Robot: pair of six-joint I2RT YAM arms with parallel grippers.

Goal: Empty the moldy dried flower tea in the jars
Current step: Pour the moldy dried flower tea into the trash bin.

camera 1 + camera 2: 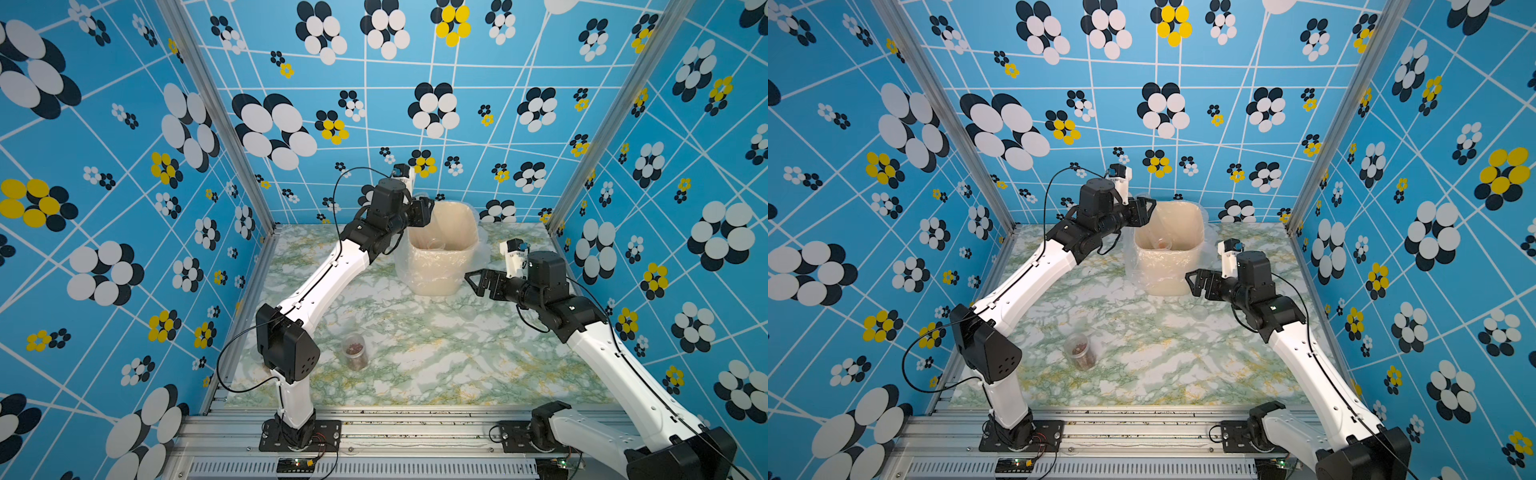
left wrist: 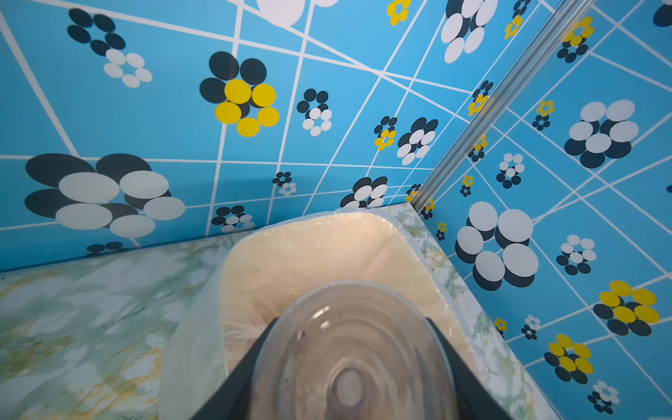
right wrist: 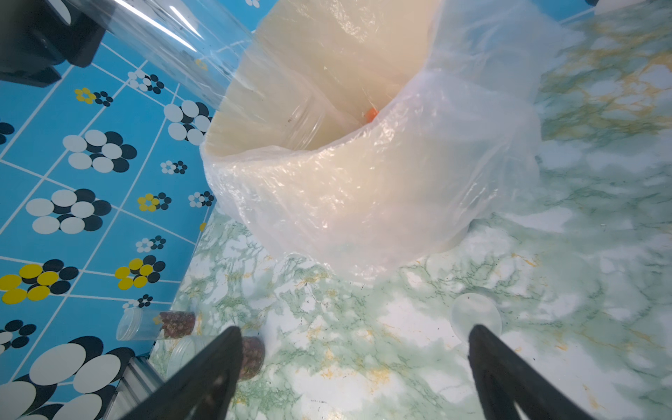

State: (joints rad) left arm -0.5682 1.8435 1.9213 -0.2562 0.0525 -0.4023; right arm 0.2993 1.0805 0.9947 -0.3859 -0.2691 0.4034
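Observation:
My left gripper (image 1: 424, 210) (image 2: 352, 320) is shut on a clear jar (image 2: 351, 360), held tilted over the left rim of the beige bin (image 1: 440, 266) (image 1: 1167, 266). In the right wrist view this jar (image 3: 174, 40) slants down into the bin mouth and looks see-through, with only a few specks inside. Another jar (image 1: 354, 351) (image 1: 1081, 351) with reddish-brown dried flower tea stands on the table at the front left. The right wrist view shows two jars holding tea (image 3: 177, 323) (image 3: 252, 352). My right gripper (image 1: 473, 280) (image 3: 354, 363) hovers open and empty, right of the bin.
A flat clear lid (image 1: 467, 309) (image 3: 476, 316) lies on the marble table in front of my right gripper. The bin's plastic liner (image 3: 472, 91) hangs over its rim. Clear items and an orange bit (image 3: 371, 114) lie inside the bin. Patterned walls close three sides.

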